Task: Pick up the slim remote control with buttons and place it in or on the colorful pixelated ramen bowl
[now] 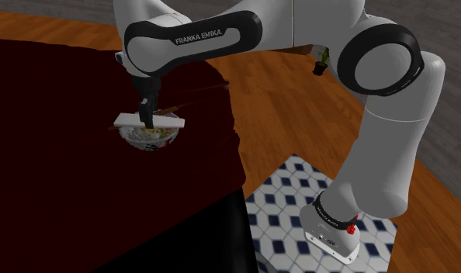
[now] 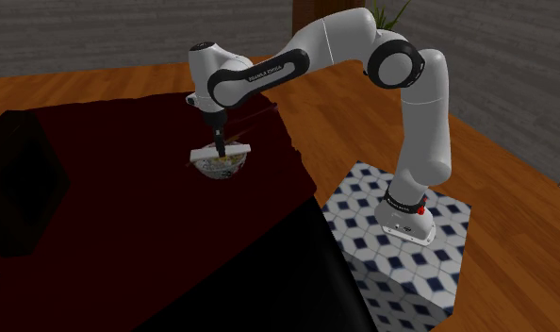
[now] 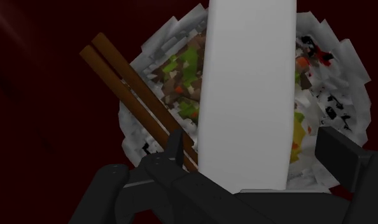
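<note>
White, plain slab of a remote (image 1: 149, 121) lying flat across the rim of the ramen bowl (image 1: 147, 138), both ends sticking out past the rim. Same in the second exterior view: remote (image 2: 222, 150) bridging the bowl (image 2: 220, 168), roughly level. Bowl patchy white outside, with green, brown, orange and yellow blocky filling seen from the wrist camera (image 3: 337, 89). Brown chopsticks (image 3: 137, 95) laid on the bowl beside the remote (image 3: 248, 95), angled to it.

Gripper (image 1: 148, 122) pointing straight down over the remote's middle, fingertips at about remote level. Jaws released: in the wrist view black fingers (image 3: 175, 149) standing either side of the remote with a gap showing on each side, not clasping it. Gripper (image 3: 261, 153) centred over the slab; in the second exterior view (image 2: 217, 151) hanging at the bowl's top.

Bowl sitting on a dark red table (image 1: 66, 194), near the edge facing the stand. White arm (image 1: 221, 31) stretched from the blue-and-white tiled stand (image 1: 299, 202) over the table. Wooden floor (image 1: 299, 108) around. Small potted plant (image 1: 321, 62) on the floor behind the arm. Dark boxy shape (image 2: 19, 179) on the table at the second exterior view's left.
</note>
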